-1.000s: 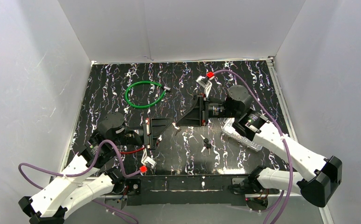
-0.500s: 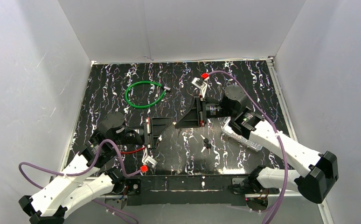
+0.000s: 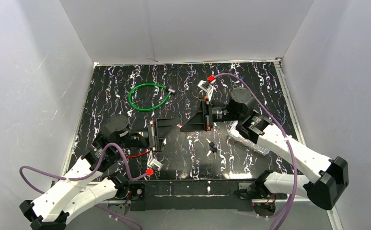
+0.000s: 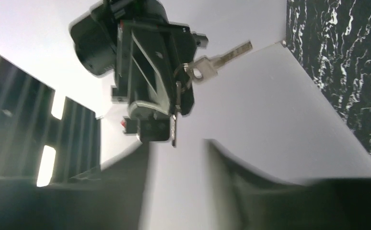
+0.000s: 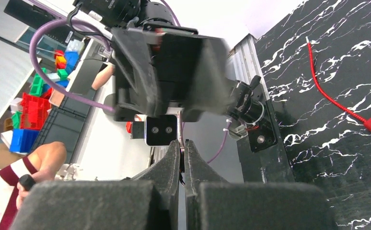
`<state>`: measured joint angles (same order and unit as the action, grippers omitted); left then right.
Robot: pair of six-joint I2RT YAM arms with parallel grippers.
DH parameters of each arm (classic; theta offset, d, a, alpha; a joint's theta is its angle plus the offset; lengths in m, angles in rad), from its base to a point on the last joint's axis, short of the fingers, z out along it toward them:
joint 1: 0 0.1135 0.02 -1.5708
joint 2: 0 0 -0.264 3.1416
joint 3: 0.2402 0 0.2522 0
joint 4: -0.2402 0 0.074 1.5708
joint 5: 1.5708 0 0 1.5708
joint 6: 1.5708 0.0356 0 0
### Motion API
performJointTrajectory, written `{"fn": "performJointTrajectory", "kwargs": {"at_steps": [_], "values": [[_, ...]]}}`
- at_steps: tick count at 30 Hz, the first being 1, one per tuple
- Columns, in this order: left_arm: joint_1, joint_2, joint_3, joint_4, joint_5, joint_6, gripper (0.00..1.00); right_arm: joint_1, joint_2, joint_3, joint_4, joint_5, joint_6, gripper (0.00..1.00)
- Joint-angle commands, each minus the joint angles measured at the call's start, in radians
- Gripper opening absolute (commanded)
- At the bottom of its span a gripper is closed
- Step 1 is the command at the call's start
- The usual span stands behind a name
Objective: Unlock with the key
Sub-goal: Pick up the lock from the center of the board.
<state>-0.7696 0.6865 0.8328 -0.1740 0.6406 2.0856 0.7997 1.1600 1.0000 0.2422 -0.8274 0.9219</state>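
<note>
**Keys pinched at your right gripper**

Your right gripper (image 5: 181, 143) has its fingers pressed together on the keys (image 4: 212, 61). Only the left wrist view shows the silver bunch dangling beside it. Your left gripper (image 4: 176, 143) faces it tip to tip, fingers spread. The green cable lock (image 3: 147, 97) lies beyond and left of the left gripper. Black-headed spare keys (image 3: 212, 148) lie on the table (image 3: 270, 86) just in front of the right gripper. Lettering (image 5: 119, 4) on the left arm is unreadable. You cannot tell what fills the coloured bins (image 5: 30, 96).

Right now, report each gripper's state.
Left gripper: open, holding nothing.
Right gripper: shut on a key.
</note>
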Motion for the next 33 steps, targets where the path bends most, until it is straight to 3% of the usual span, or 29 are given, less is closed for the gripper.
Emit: {"fn": "performJointTrajectory", "kwargs": {"at_steps": [1,3,4,8,10,16,20,28,33], "values": [[-0.001,0.009,-0.015,0.067,-0.068,0.035,0.77,-0.010,-0.081,0.043,-0.089,0.055,-0.103,0.01],[0.000,0.021,-0.010,0.071,-0.133,-0.110,0.96,-0.020,-0.102,0.060,-0.189,0.091,-0.158,0.01],[0.000,0.030,0.001,0.064,-0.176,-0.199,0.98,-0.023,-0.112,0.065,-0.236,0.105,-0.186,0.01],[0.004,0.132,0.124,-0.073,-0.376,-0.662,0.98,-0.040,-0.167,0.058,-0.417,0.195,-0.274,0.01],[0.057,0.237,0.198,-0.139,-0.447,-0.872,0.98,-0.040,-0.191,0.062,-0.508,0.263,-0.331,0.01],[0.360,0.723,0.514,-0.416,-0.326,-1.231,0.96,-0.042,-0.272,0.021,-0.587,0.388,-0.385,0.01],[0.438,1.013,0.767,-0.558,-0.287,-1.350,0.91,-0.043,-0.318,-0.006,-0.592,0.434,-0.391,0.01],[0.466,1.435,1.114,-0.758,-0.258,-1.485,0.84,-0.048,-0.384,-0.040,-0.589,0.493,-0.400,0.01],[0.477,1.532,1.157,-0.778,-0.275,-1.522,0.78,-0.050,-0.406,-0.045,-0.588,0.511,-0.398,0.01]]}}
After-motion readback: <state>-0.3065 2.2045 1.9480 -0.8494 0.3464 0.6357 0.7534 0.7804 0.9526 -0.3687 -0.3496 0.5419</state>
